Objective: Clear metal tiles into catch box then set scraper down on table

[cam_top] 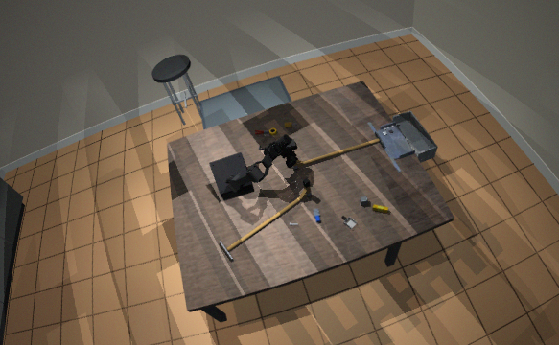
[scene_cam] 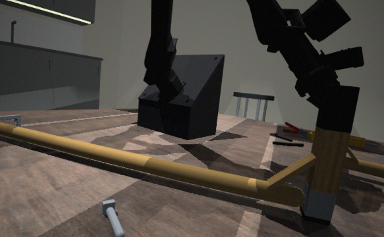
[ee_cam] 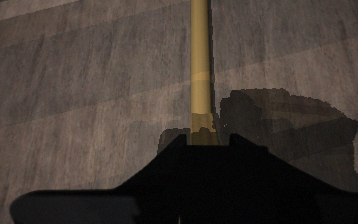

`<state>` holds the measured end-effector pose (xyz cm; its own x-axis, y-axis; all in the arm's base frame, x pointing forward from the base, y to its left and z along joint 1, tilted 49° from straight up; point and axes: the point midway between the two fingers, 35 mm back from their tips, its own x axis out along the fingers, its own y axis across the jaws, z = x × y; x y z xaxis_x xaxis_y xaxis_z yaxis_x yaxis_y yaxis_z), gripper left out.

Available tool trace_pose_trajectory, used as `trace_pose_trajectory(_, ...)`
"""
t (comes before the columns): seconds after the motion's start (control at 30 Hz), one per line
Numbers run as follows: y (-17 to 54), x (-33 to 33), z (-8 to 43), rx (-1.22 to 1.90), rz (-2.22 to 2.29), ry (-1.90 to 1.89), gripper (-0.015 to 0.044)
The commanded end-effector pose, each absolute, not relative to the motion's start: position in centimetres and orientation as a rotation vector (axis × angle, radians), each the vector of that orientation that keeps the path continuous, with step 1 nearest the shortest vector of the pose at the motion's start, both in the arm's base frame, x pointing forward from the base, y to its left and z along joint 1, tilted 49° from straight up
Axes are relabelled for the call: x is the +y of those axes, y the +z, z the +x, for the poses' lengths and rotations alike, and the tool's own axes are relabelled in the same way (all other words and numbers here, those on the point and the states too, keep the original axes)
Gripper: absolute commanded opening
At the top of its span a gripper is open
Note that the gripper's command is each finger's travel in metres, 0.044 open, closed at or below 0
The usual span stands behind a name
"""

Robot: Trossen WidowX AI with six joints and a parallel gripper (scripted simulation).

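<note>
Beside a second pole-handled tool, jaws partly open, clamped on the scraper.

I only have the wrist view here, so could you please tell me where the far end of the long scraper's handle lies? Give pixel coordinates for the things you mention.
Observer: The top view shows the handle [cam_top: 338,152] [scene_cam: 376,167] [ee_cam: 200,60] reaching the near edge of the steel plate [cam_top: 398,148].
Operator: Thank you; is anything on that plate?
Observer: Yes, a few small tiles [cam_top: 388,130] are on it, too small to count surely.
Operator: And is there another long tool nearby?
Observer: Yes, a second yellow-handled one [cam_top: 269,218] [scene_cam: 112,155] lies on the table [cam_top: 269,268] [scene_cam: 63,197] [ee_cam: 90,75].
</note>
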<state>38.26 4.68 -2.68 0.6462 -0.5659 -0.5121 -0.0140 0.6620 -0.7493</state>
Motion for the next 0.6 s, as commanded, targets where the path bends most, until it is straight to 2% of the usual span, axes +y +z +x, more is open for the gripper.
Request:
trace_pose_trajectory(0.0, -2.8, 5.1, 39.1, 0.819, -0.802, -0.34, 0.0)
trace_pose_trajectory(0.57, -2.7, 5.0, 41.1, 0.819, -0.803, -0.335, 0.0)
